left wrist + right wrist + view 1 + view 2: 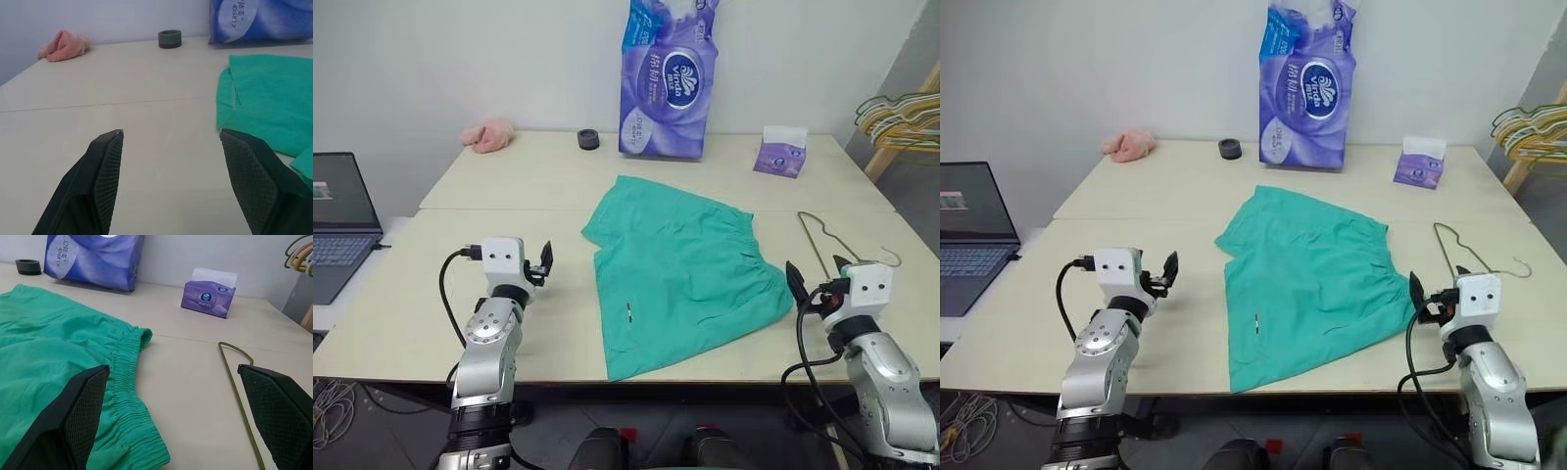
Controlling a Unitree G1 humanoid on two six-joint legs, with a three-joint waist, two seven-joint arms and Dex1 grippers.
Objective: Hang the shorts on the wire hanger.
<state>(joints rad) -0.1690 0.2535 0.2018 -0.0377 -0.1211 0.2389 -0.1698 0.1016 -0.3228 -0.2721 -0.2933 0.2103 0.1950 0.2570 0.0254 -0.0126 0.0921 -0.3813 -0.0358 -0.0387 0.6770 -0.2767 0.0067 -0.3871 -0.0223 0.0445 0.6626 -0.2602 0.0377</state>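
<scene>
The teal-green shorts [680,269] lie flat in the middle of the table, gathered waistband [128,382] toward the right and a small white tag [628,311] near the front. The thin olive-grey wire hanger [817,243] lies flat on the table just right of the waistband, its hook [891,258] pointing right. My right gripper [818,274] hovers open at the table's front right, facing the waistband edge and the hanger wire [239,391], touching neither. My left gripper [171,134] is open and empty over bare table, left of the shorts.
At the back stand a purple tissue-roll pack [668,78], a small purple tissue box [779,152], a black ring [588,139] and a pink cloth lump [489,135]. A laptop [337,220] sits at the left. Bunched coloured hangers [901,117] hang at the far right.
</scene>
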